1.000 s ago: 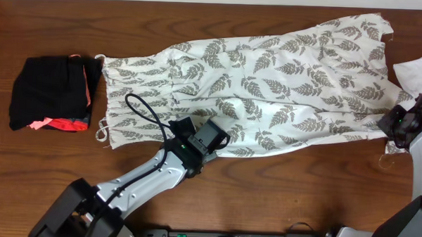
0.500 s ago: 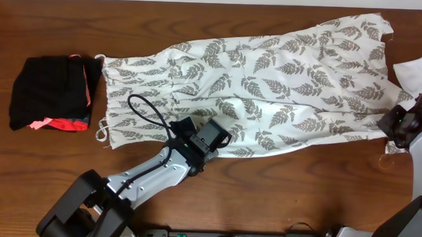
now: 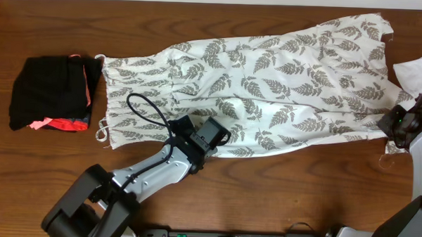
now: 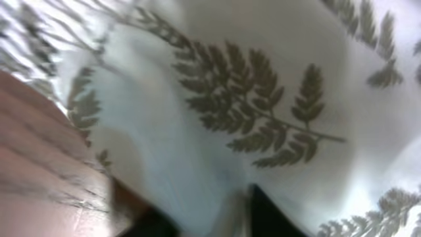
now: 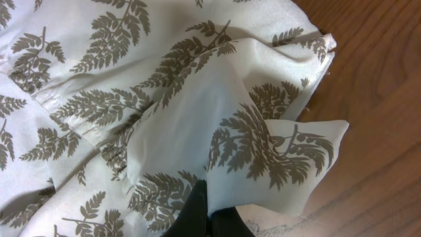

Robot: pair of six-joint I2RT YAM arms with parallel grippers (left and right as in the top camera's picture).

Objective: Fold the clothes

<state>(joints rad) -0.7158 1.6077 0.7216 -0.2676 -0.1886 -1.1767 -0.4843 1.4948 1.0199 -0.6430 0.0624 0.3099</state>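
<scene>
The clothes, a white fern-print dress (image 3: 269,78), lie spread across the table, straps to the left and hem to the right. My left gripper (image 3: 221,136) sits at the dress's near edge. In the left wrist view its dark fingers (image 4: 273,217) press a raised fold of the printed cloth (image 4: 250,118) between them, around the left gripper's (image 4: 210,220) midline. My right gripper (image 3: 389,130) is at the hem's near right corner. In the right wrist view the right gripper (image 5: 212,214) is shut on a lifted flap of the dress (image 5: 289,158).
A black bundle with coral-pink trim (image 3: 50,92) lies at the far left, close to the strap end. A plain white cloth (image 3: 417,69) lies at the right edge. Bare wooden table (image 3: 300,192) runs along the front.
The left gripper's jaws have drawn in on the fold at the dress's near edge, and its arm has shifted slightly. The right arm and the dress have not visibly moved.
</scene>
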